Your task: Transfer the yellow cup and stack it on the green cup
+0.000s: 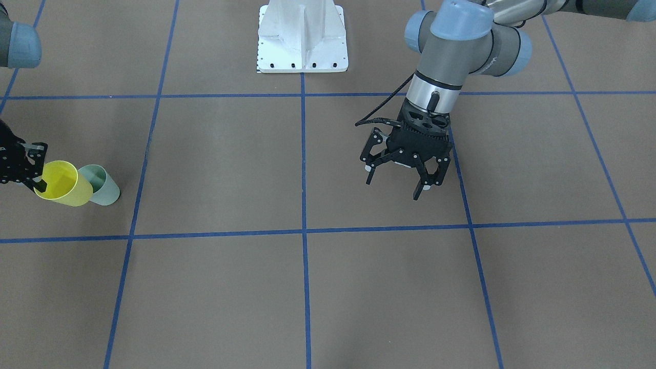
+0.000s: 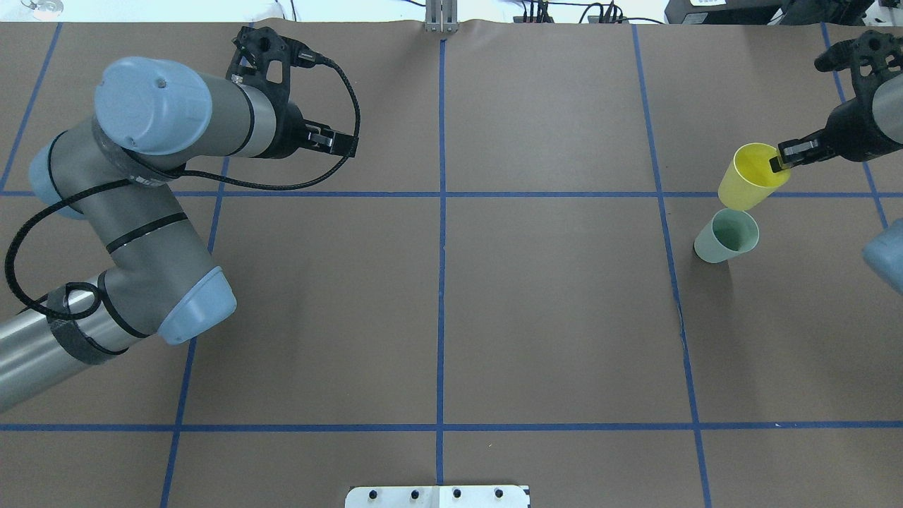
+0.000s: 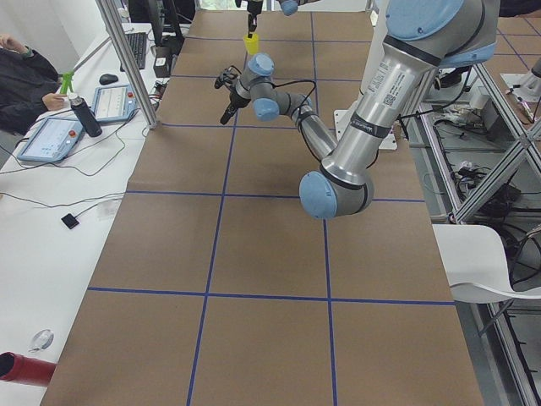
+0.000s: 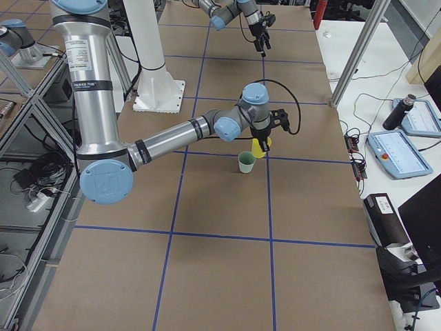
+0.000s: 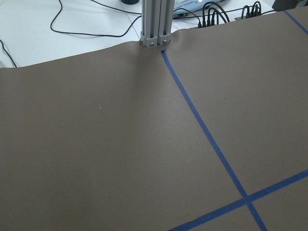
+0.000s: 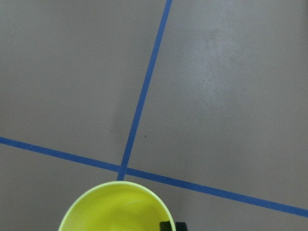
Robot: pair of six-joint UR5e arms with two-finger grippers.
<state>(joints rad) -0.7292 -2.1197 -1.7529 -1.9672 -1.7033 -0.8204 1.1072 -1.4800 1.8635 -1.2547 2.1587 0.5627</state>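
My right gripper (image 2: 782, 159) is shut on the rim of the yellow cup (image 2: 752, 176), one finger inside it. It holds the cup tilted and off the table, close beside the green cup (image 2: 726, 236). The green cup stands upright and empty on the table. In the front-facing view the yellow cup (image 1: 64, 183) overlaps the green cup (image 1: 102, 185) at the far left, held by the right gripper (image 1: 32, 177). The right wrist view shows the yellow rim (image 6: 115, 209) at the bottom edge. My left gripper (image 1: 393, 189) is open and empty, above the table far from both cups.
The white robot base (image 1: 302, 38) stands at the table's middle on the robot's side. Blue tape lines (image 2: 441, 282) divide the brown table into squares. An aluminium post (image 5: 154, 24) stands at the far edge. Desks with tablets (image 3: 51, 135) lie beyond that edge.
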